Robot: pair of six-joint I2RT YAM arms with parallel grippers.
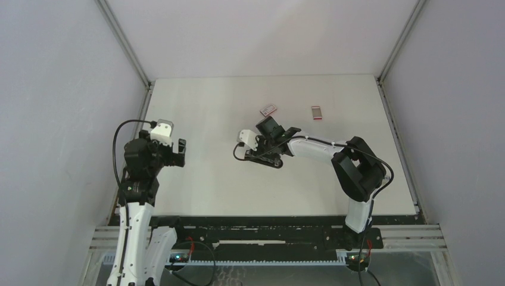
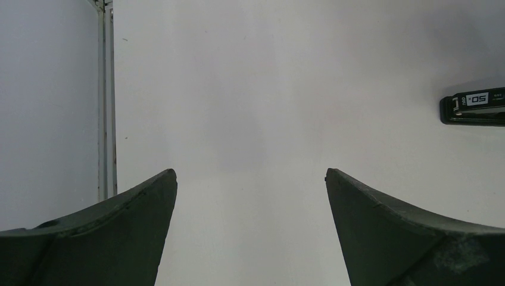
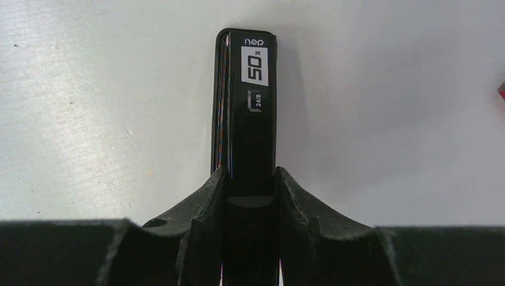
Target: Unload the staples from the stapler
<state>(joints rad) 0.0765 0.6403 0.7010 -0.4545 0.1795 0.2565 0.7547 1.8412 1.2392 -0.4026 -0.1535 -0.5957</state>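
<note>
Right wrist view: the right gripper [image 3: 250, 182] pinches one slim stapler [image 3: 247, 113] across its width, its dark moulded fingers [image 3: 208, 190] pressed to both flanks. The stapler is a long glossy black bar with a rounded tip at 12 o'clock. It carries two labels (a white "50" patch and a smaller "24/8" tab), and the matte white table [image 3: 89, 119] lies beneath it. The top external view puts it near the table's middle. Two small flat things lie beyond it: a red-and-white box [image 1: 268, 109] at 12 o'clock and a pinkish-red piece [image 1: 317, 112] near 2 o'clock. The left gripper [image 2: 250, 176], well apart at 9 o'clock, holds nothing, its two blunt wedge jaws spread wide.
</note>
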